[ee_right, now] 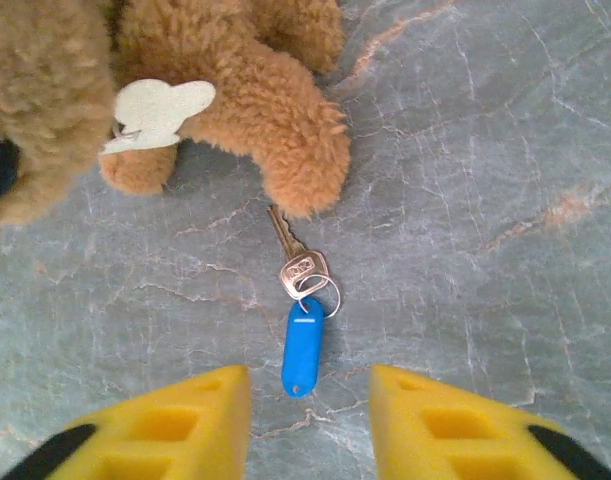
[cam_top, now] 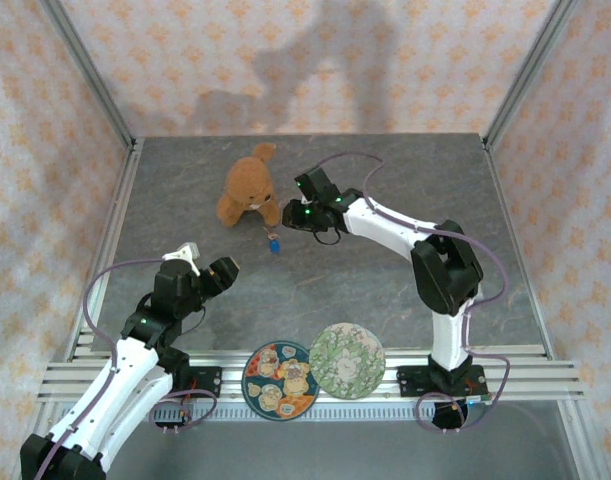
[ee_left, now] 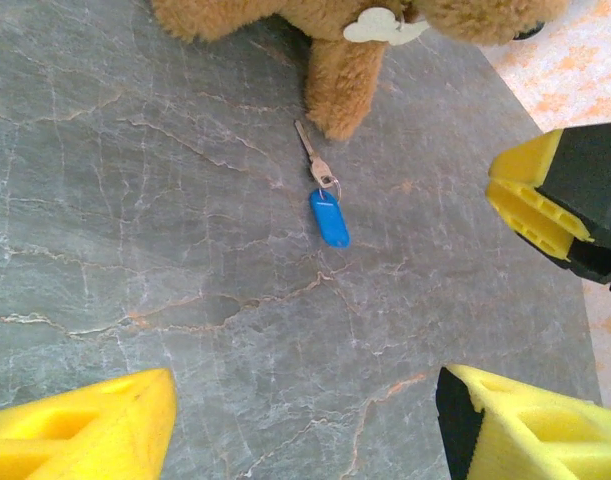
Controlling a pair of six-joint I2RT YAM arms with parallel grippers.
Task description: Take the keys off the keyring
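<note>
Toward the near-left corner of the worktop (cam_top: 385, 290) the left fingers (ee_left: 95, 425) hang spread, gripping nothing; a teddy bear (cam_top: 248, 190) lies near the far edge's middle; the key (ee_right: 297, 262), keyring (ee_right: 319, 295) and blue tag (ee_right: 303, 345) lie flat just beside its leg; the right fingers (ee_right: 185, 420) hover spread over the tag, empty.

The right arm (cam_top: 385, 228) is seen stretched out and bent at the elbow, the right gripper (ee_right: 307, 390) being held low with jaws parted around nothing, while the left gripper (ee_left: 305, 425) is held wide open, well apart from it.
</note>
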